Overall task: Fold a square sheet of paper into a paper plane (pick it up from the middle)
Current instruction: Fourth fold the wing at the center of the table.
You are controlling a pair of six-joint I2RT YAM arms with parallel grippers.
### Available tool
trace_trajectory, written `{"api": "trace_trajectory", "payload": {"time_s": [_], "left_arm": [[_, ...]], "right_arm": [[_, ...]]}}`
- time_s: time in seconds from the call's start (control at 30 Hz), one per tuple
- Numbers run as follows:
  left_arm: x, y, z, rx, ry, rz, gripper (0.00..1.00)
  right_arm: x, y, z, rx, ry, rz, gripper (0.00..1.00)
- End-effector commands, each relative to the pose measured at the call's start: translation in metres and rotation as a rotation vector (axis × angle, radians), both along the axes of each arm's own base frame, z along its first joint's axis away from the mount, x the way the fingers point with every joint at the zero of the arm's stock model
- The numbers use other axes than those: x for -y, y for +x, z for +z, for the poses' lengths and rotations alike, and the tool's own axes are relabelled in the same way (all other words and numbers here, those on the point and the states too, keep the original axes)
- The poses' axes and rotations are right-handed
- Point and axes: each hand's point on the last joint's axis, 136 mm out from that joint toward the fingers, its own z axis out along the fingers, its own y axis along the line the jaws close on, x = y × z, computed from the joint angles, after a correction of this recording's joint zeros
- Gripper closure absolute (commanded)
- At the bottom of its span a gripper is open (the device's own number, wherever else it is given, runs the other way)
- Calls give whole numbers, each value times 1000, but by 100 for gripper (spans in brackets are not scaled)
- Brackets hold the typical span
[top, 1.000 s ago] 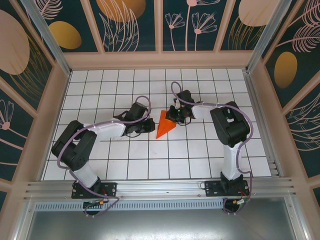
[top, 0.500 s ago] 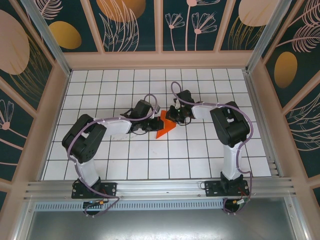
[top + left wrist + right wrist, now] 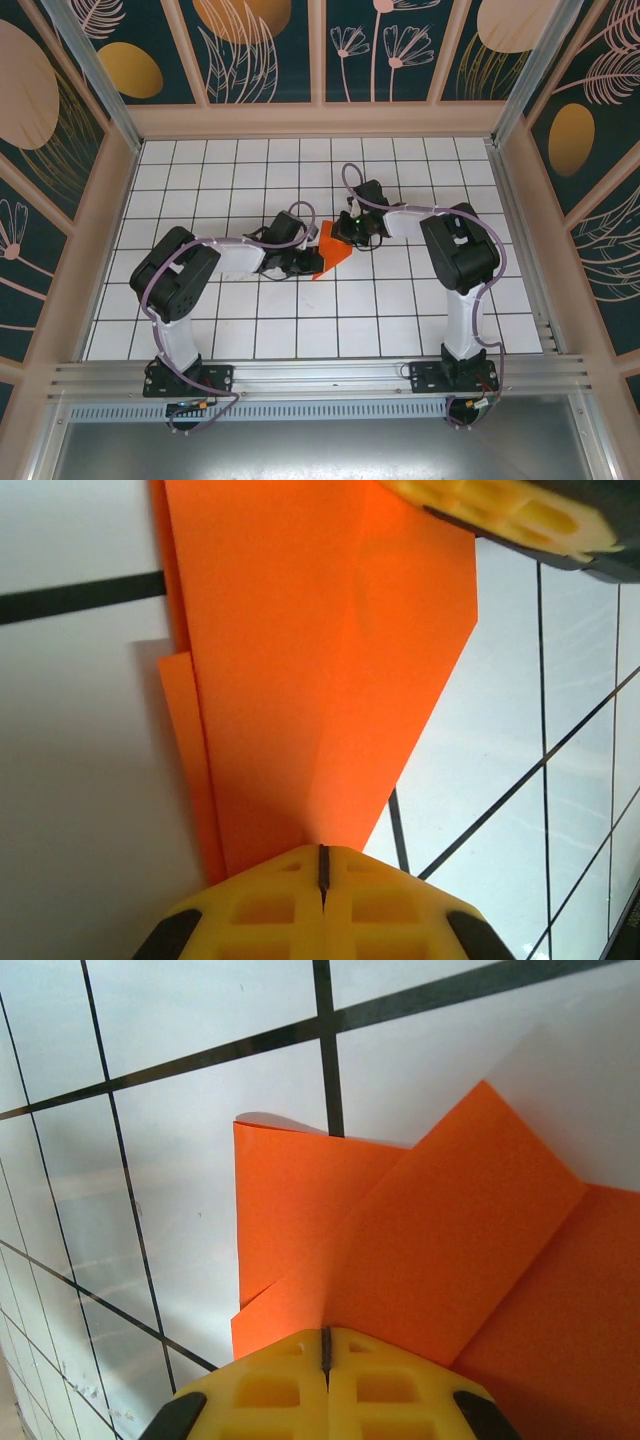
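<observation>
The bright orange-red sheet of paper [image 3: 335, 252], thin, plain and by now a tapering wedge of overlapping layers, lies flat on the white gridded table [image 3: 400, 290] about midway between the two arms. Its long axis runs from far to near, and the narrow end leans a little to the left as it comes near.

The left claw [image 3: 312, 262] sits on that narrow near end. In its own wrist view the yellow jaws are together with only a hairline between them [image 3: 322, 880], and the paper [image 3: 300, 660] fans out away from them, widening as it goes. The right claw [image 3: 343, 232] is at the opposite, wide far end, also with its jaws together [image 3: 325, 1360], tips down on the layered flaps [image 3: 430, 1260]. Its yellow fingertips [image 3: 500, 510] show at the top edge of the left wrist view, right at the sheet's far corner.

So the two claws bracket the wedge end to end along its length, and the left one has most of the sheet stretching away toward the other. I cannot tell whether either tip pinches a layer or merely presses on it.

To my eye, what comes next hinges on that lengthwise line. The left claw at the point looks placed to run along the axis, while the right claw pins the wide end.
</observation>
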Motion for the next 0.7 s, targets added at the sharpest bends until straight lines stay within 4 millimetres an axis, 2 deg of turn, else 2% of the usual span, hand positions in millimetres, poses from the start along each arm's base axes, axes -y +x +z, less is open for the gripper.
{"api": "trace_trajectory", "payload": {"time_s": [0.0, 0.13, 0.3, 0.5, 0.53, 0.67], "left_arm": [[-7, -15, -11, -53, 23, 0, 96], [-14, -23, -16, -74, 36, 5, 96], [-32, -48, -28, -127, 74, -2, 100], [-49, -74, -27, -135, 101, -46, 100], [-52, -76, -29, -133, 111, -51, 100], [-44, -54, 2, -1, 82, -52, 100]], "right_arm": [[36, -35, -69, -167, -198, -46, 100], [36, -35, -69, -167, -198, -48, 100], [37, -35, -70, -168, -203, -49, 100], [38, -35, -71, -170, -204, -50, 100], [38, -35, -72, -172, -204, -49, 100], [37, -34, -72, -169, -203, -47, 100]]}}
